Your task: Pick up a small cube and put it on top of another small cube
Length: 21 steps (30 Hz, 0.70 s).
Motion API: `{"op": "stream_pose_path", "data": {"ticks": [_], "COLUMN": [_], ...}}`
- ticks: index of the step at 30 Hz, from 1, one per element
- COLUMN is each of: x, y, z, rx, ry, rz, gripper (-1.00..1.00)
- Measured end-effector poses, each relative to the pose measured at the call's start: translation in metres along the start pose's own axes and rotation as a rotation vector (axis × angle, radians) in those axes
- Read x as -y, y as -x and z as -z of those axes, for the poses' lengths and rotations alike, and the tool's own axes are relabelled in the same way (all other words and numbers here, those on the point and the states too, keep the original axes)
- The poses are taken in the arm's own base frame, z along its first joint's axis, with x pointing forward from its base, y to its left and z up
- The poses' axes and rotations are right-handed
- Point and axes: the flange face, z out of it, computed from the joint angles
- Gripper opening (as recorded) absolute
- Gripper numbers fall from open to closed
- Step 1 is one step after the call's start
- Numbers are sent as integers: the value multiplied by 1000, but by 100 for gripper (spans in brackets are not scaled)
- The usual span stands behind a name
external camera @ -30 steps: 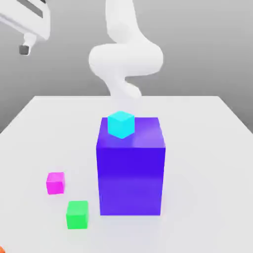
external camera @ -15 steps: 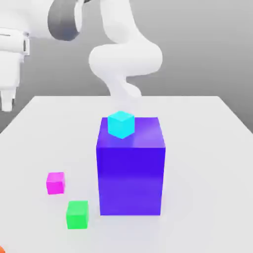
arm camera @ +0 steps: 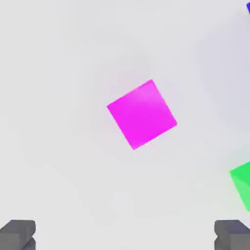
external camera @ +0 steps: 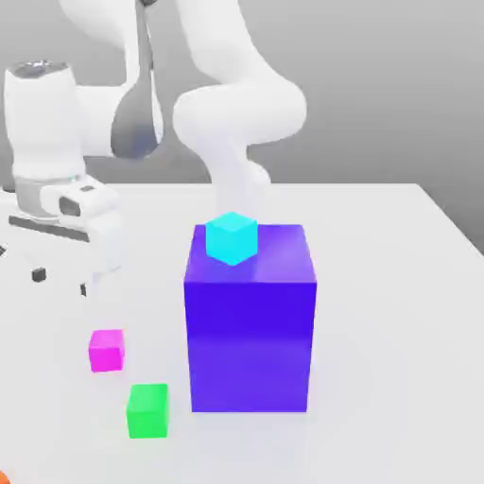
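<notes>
Where it was higher before, gripper [external camera: 59,281] open, lowered above small cube [external camera: 107,350]

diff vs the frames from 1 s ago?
The gripper swung down from the exterior view's upper left and now hangs open above the magenta cube, holding nothing. The magenta cube, green cube, cyan cube and blue block stayed put.

White Panda arm [external camera: 236,104] rises at rear, bends into elbow loop, reaches toward exterior view's left. Wrist [external camera: 43,123] upright, hand pointing down. End effector [external camera: 61,280] hangs above bench, not touching it, holding nothing. Fingers [arm camera: 17,233] dark grey, spread wide apart, jaws fully parted.
</notes>
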Motion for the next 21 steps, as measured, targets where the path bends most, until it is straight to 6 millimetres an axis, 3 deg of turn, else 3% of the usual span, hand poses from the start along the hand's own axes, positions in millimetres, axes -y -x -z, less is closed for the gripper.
{"op": "stream_pose_path", "data": {"ticks": [6, 12, 13, 19, 21], "x": [4, 7, 8, 8, 8], "y": [-27, -32, -33, -34, -32], "z": [-47, -102, -111, -116, -107], "rx": [-55, -61, -62, -61, -60], "ry": [-38, -39, -41, -43, -42], "rz": [326, 367, 369, 370, 369], "gripper": [0, 0, -100, -100, -100]}}
